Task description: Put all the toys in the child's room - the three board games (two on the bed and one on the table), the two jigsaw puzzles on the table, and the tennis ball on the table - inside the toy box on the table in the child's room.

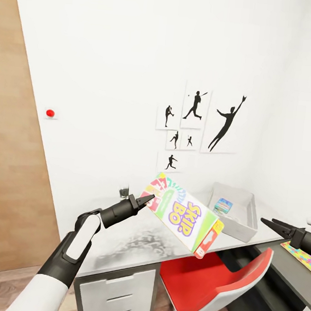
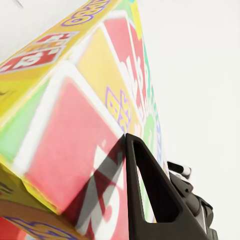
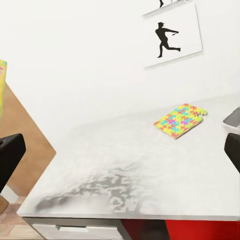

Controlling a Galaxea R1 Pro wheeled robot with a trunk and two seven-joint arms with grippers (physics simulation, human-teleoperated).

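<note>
My left gripper is shut on a corner of the red-green-yellow Skip-Bo board game, holding it tilted in the air above the table. In the left wrist view one black finger presses on the printed box. The light grey toy box stands behind and to the right of it, with a small blue board game inside. My right gripper hovers open and empty to the right of the toy box. One jigsaw puzzle lies on the dark grey top, and a jigsaw puzzle lies on the light grey top.
A red and white chair is pushed under the desk below the held box. A small dark glass stands at the back of the table by the wall. White drawers sit under the left end. Baseball silhouette prints hang above.
</note>
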